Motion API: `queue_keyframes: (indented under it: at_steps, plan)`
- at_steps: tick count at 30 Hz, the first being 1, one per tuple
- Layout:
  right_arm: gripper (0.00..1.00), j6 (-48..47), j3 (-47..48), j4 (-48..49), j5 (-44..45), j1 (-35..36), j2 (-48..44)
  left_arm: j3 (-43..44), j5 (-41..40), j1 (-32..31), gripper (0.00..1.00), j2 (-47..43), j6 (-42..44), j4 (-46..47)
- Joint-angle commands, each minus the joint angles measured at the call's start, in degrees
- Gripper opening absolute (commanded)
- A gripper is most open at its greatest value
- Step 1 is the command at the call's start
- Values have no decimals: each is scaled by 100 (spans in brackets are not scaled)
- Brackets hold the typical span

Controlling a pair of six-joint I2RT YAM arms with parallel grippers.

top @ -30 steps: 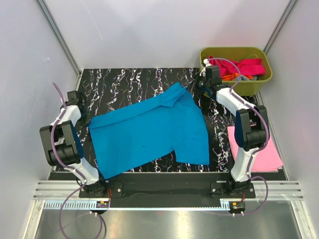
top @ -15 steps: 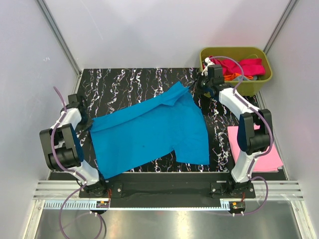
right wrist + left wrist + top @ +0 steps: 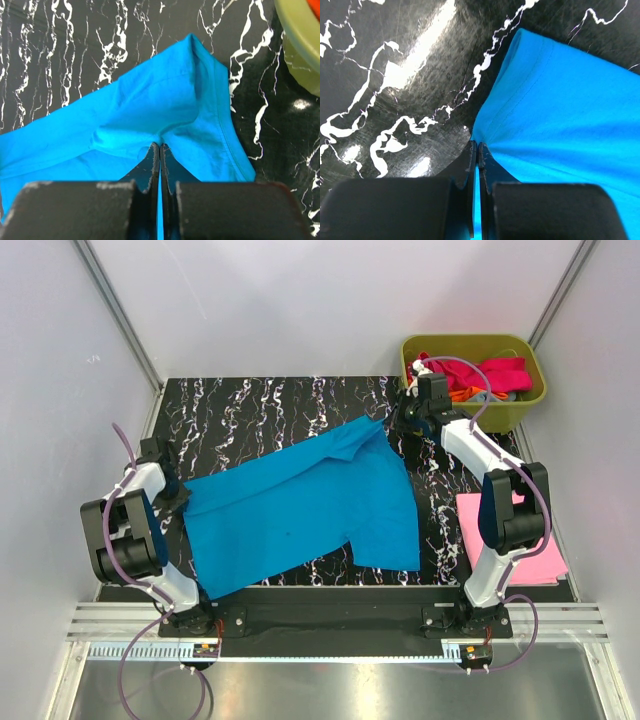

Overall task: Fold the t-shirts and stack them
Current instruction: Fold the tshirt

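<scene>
A bright cyan-blue t-shirt (image 3: 300,505) lies spread across the black marbled table (image 3: 250,405), stretched between both arms. My left gripper (image 3: 180,492) is shut on the shirt's left edge (image 3: 520,100), the cloth pinched between its fingertips (image 3: 478,146). My right gripper (image 3: 400,420) is shut on the shirt's far right corner (image 3: 190,85), with cloth bunched at its fingertips (image 3: 160,146). A light pink t-shirt (image 3: 510,540) lies folded at the table's right edge. Magenta, orange and grey shirts (image 3: 490,375) sit heaped in the tub.
An olive-green plastic tub (image 3: 475,375) stands at the back right corner, just behind the right gripper; its rim (image 3: 300,45) shows in the right wrist view. White walls close in the table on three sides. A metal rail runs along the near edge.
Both grippers have moved a little to the right, the left one also toward the near edge, keeping their hold. The shirt's left edge has shifted slightly right and its far corner sits lower, the cloth pulled flatter.
</scene>
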Motion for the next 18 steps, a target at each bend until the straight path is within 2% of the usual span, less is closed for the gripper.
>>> queue_keyframes:
  at_steps: [1,10,13,14,18]
  plan:
    - [0,-83,2,-49,146,-30,-245,-32,74,41,0,-181,-91,45]
    - [0,-136,-77,-198,242,-30,-210,-67,83,41,0,-155,-152,28]
    - [5,-179,-165,-382,374,-30,-262,-85,-154,41,0,-286,-249,-139]
    - [5,-223,-156,-479,479,-38,-271,-111,-276,41,1,-365,-310,-218]
    - [7,-320,-138,-919,849,-3,-376,-391,-637,41,18,-953,-775,-508]
